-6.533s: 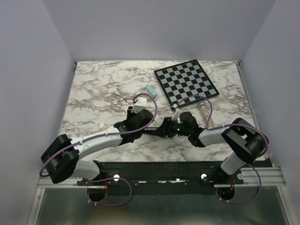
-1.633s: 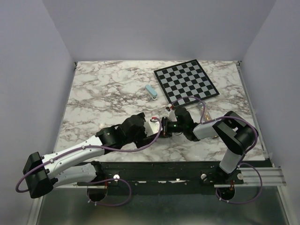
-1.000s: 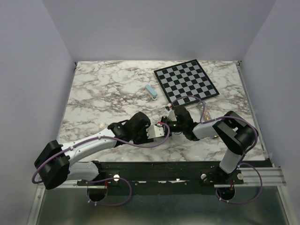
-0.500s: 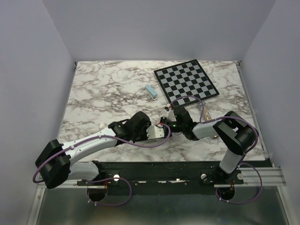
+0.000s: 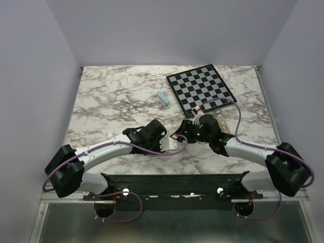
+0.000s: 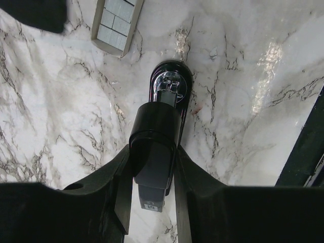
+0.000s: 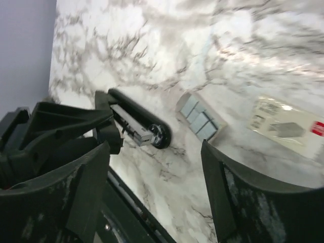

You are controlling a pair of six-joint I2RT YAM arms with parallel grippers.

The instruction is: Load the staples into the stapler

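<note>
My left end effector [image 6: 153, 164] clamps the stapler [image 6: 158, 124] by its rear, long axis 6-to-12 o'clock. The staples [image 6: 116, 23] lie on the worktop [image 6: 243, 76] at 11 o'clock, beyond its nose. My right end effector [image 7: 154, 152] gapes empty.

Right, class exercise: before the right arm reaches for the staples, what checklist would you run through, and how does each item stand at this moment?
1. The stapler is steadied: ok, the left gripper clamps its sides.
2. The right gripper is open and empty: ok.
3. The staples lie free on the table, near the stapler's front end but apart from it: ok.
4. The clear packet does not overlap the staples: ok.
5. The stapler's top arm is lifted off its metal channel: looks ok in the right wrist view.
6. The channel is empty: cannot tell.
</note>
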